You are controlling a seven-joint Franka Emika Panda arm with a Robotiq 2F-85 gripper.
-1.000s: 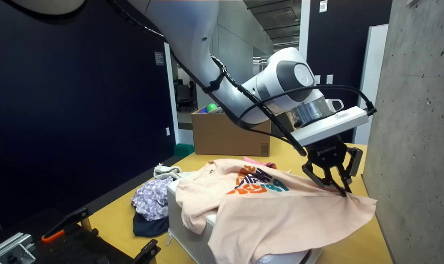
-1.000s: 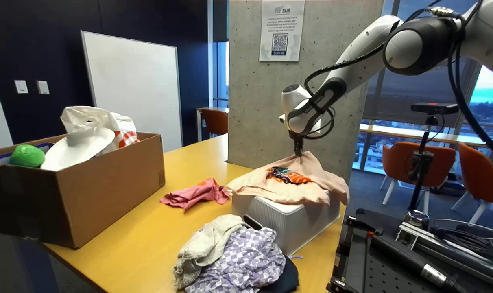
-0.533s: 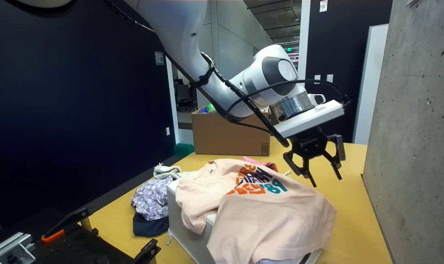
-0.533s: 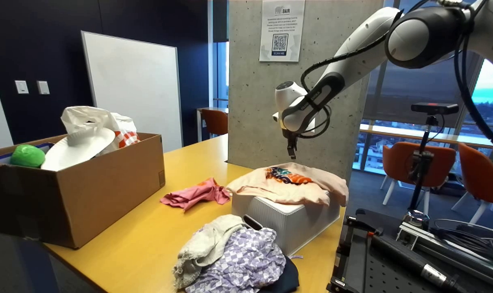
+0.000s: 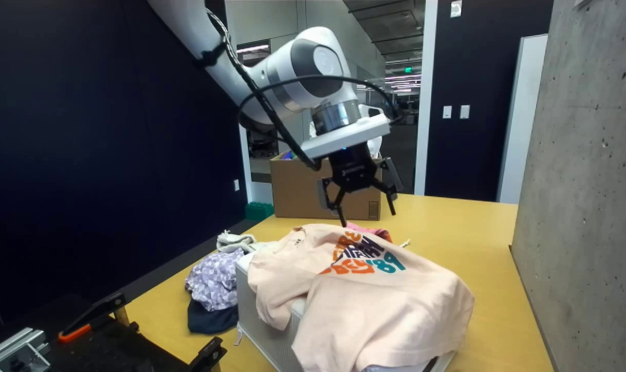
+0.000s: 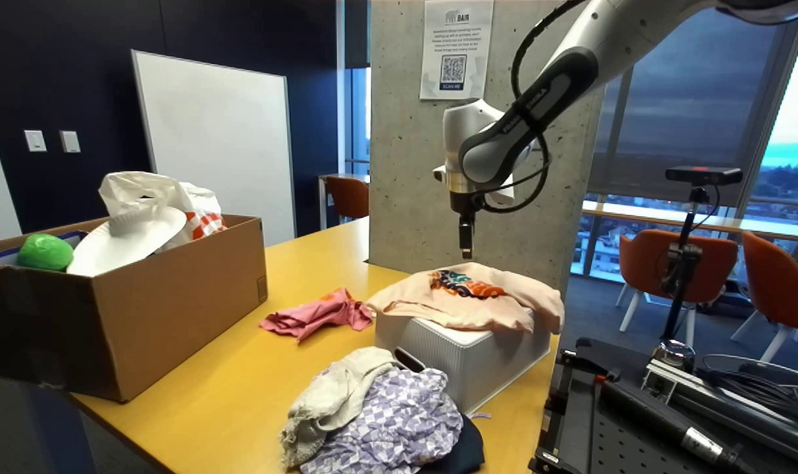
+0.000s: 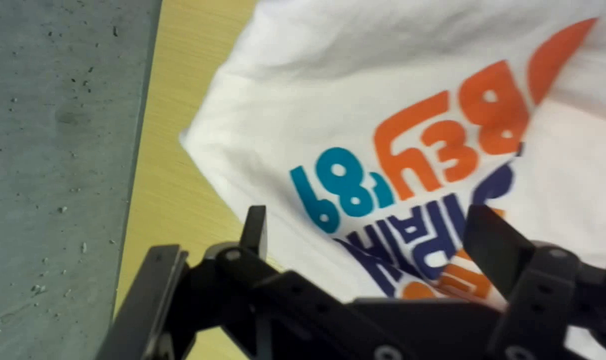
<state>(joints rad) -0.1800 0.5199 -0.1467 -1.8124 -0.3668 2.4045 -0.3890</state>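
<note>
A pale pink T-shirt (image 5: 390,305) with orange, navy and teal lettering lies draped over a light grey ribbed box (image 6: 432,359). Its lower part hangs down the box's side. Above the shirt, my gripper (image 5: 368,217) hangs in the air with its fingers spread and nothing between them. In the other exterior picture, too, a gap separates the gripper (image 6: 466,254) from the cloth. The wrist view has the lettering of the shirt (image 7: 293,100) beneath and between the open fingers (image 7: 498,245). Most of the box's top is hidden by the shirt.
Beside the ribbed box lie a purple-white checked cloth (image 6: 392,421), a cream cloth (image 6: 336,392) and a navy cloth (image 5: 212,316). A pink cloth (image 6: 320,315) rests near a filled cardboard box (image 6: 182,316). A concrete pillar (image 5: 587,181) borders the yellow table (image 5: 491,248).
The gripper has let go of the shirt's hem and opened wide. The hem has dropped against the box's side. The arm has moved up and away from the pillar, back over the shirt.
</note>
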